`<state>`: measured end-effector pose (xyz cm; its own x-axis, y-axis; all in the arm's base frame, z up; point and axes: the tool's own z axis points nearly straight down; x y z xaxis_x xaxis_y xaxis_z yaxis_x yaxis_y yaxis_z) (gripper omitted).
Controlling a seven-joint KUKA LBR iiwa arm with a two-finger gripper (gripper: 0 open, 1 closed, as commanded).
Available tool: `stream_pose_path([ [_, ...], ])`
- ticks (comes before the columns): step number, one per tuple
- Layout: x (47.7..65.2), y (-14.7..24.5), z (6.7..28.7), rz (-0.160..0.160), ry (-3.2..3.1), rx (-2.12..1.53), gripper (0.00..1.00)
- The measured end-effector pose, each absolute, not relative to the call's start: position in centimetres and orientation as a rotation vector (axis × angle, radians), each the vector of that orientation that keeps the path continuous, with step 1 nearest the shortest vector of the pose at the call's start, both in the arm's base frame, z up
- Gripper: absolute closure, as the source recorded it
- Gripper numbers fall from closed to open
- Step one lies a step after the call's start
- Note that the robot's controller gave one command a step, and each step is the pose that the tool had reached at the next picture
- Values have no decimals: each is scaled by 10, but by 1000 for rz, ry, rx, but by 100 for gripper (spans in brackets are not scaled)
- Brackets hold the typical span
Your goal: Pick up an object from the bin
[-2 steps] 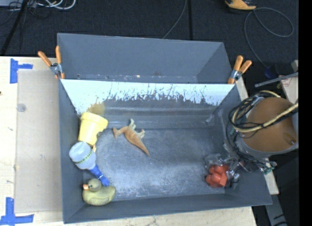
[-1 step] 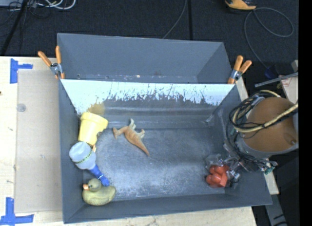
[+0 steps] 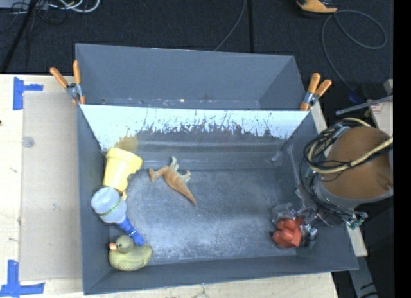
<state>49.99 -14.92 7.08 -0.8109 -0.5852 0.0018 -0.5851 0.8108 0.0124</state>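
My gripper (image 3: 300, 221) is low in the bin's front right corner, directly against a small red lumpy toy (image 3: 286, 234) that lies on the floor there. Part of the red toy is hidden by the gripper's dark metal parts. An orange toy dinosaur (image 3: 173, 178) lies on its side near the middle of the bin, well to the left of the gripper.
Along the left wall lie a yellow cup (image 3: 121, 167) on its side, a pale blue bottle-shaped toy (image 3: 111, 206) with a blue end, and a yellow rubber duck (image 3: 129, 255) in the front left corner. The arm's orange cover and cables hang over the right rim.
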Motion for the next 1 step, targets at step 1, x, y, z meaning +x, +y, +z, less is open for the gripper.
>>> stream_pose_path([
  [1, 499, -149, 88, -19, -2984, 957, 100],
])
